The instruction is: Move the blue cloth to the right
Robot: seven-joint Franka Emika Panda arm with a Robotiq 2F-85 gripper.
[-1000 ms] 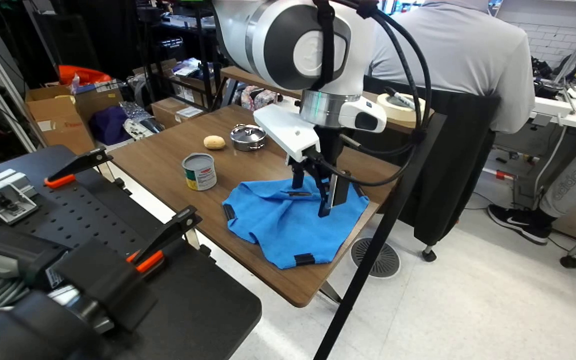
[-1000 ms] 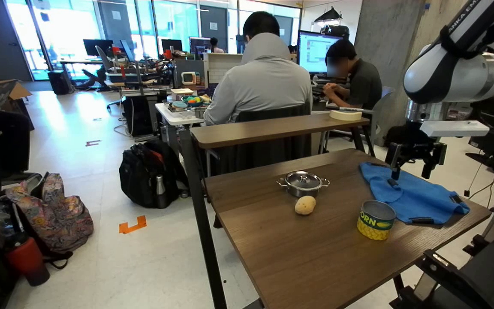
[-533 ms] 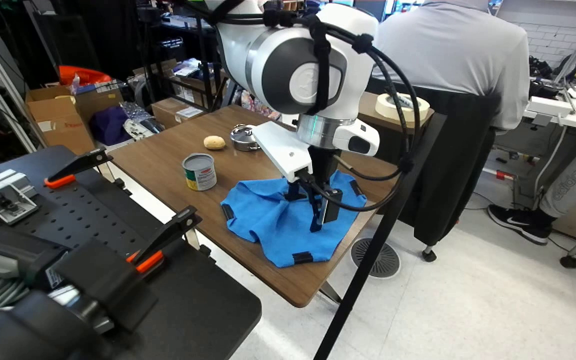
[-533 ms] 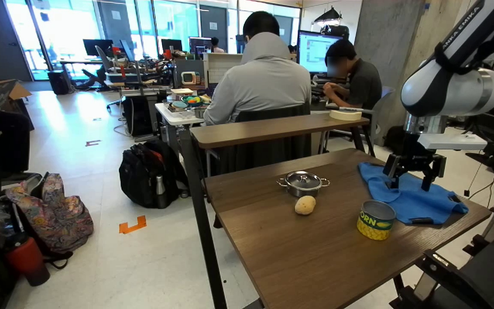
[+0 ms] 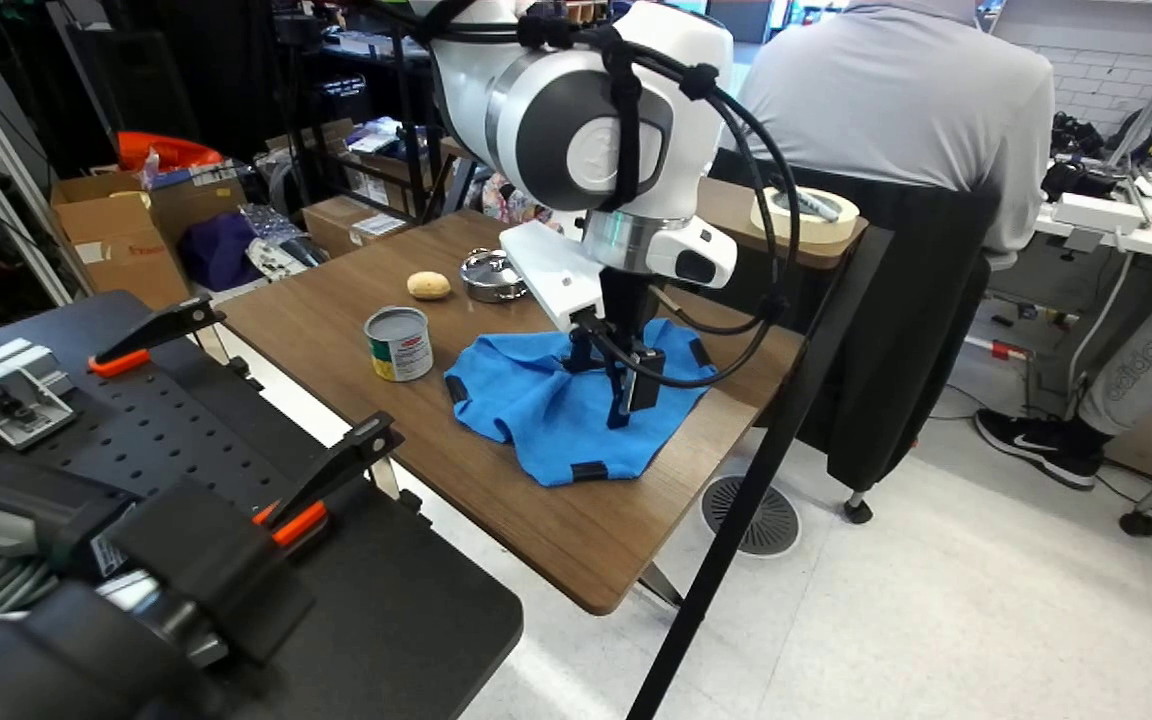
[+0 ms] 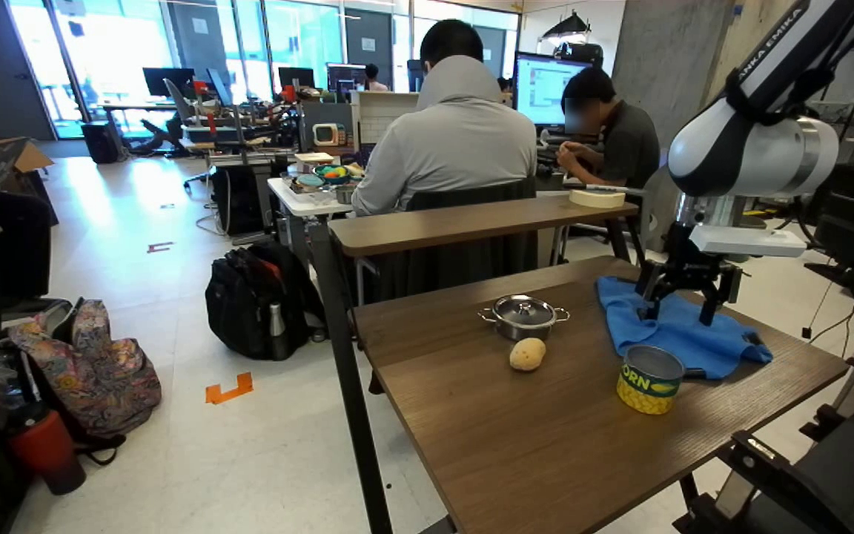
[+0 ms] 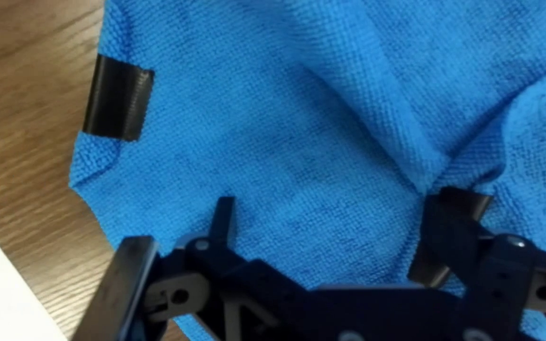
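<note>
The blue cloth [image 5: 546, 420] lies rumpled on the brown table, with black patches along its edges. It also shows in an exterior view [image 6: 731, 337] and fills most of the wrist view [image 7: 273, 156]. My gripper [image 5: 597, 390] points down onto the cloth, and its fingertips appear to touch it. In an exterior view my gripper [image 6: 678, 316] stands with its jaws wide apart. In the wrist view my gripper [image 7: 332, 208] is open with flat cloth between the fingers; one fingertip is over a black patch beside a fold.
A corn tin [image 6: 649, 380] stands close in front of the cloth and hides a bit of its edge. A lidded pot [image 6: 525, 317] and a potato [image 6: 528, 354] are farther along the table [image 6: 486, 430]. A raised shelf [image 6: 471, 222] runs along one side.
My gripper has lowered onto the cloth, then moved with it away from the table's near end, leftward in the exterior view with the corn label. The cloth has slid along. The jaws stay open.
</note>
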